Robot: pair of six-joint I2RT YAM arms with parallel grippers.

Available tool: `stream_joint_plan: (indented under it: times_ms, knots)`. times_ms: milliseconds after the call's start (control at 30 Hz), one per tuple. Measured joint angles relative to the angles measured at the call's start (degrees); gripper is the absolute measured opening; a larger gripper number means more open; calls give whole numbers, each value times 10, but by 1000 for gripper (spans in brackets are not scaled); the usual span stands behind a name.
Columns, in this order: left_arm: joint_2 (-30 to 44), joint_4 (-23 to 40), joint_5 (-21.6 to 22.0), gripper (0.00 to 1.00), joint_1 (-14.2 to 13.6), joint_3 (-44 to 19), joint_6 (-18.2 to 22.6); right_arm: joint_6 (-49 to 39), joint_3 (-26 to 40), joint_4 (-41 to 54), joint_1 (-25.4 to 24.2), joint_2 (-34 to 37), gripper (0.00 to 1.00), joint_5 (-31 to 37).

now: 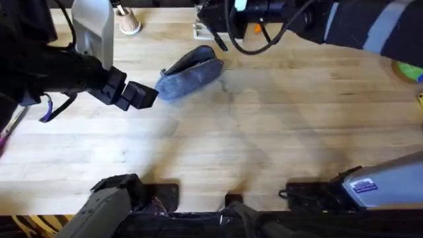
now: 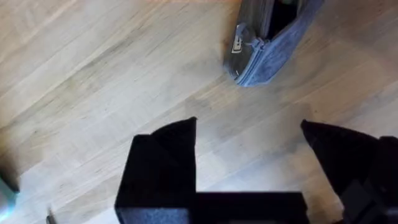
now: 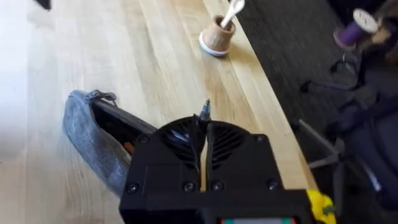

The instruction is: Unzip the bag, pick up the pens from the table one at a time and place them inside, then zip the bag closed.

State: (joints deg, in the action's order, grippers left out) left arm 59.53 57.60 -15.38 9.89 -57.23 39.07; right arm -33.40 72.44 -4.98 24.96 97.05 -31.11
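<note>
The grey-blue soft fabric pencil pouch (image 1: 190, 71) lay on the wide light-coloured wooden tabletop (image 1: 264, 125), toward its far side and a little left of the middle, set at a slant with its zipper opening facing up and back. From the left wrist view the pouch (image 2: 267, 43) showed its zipper parted, a dark gap running along its length, with the small metal pull tab (image 2: 238, 42) hanging at the near end. The left gripper (image 1: 135, 94), black and blocky, hovered just beside the pouch's near-left end without touching it; in the left wrist view its two black fingers (image 2: 163, 155) stood spread wide apart over bare wood, nothing between them. The right gripper (image 1: 221, 41) reached across the far edge of the table above and behind the pouch. In the right wrist view its fingers (image 3: 202, 146) were pressed together on a thin dark pen (image 3: 204, 115), whose pointed tip stuck up between them, off to one side of the open mouth of the pouch (image 3: 99, 140); something small and orange showed inside that opening. A small round wooden holder with a pale stick in it (image 1: 128, 23) stood at the far edge of the table, left of the pouch and well apart from it.
</note>
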Motion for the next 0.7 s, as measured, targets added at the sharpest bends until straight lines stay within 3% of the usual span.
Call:
stream_joint_plan:
  times_ms: [133,300,700]
  knots:
    - [0,1,0,993,0,0,0,-124,0,4,22,9,36,-38]
    - [0,1,0,994,0,0,0,-214,0,8,42,43,34,-56]
    - [0,1,0,993,0,0,0,-320,0,51,55,105,34,-84]
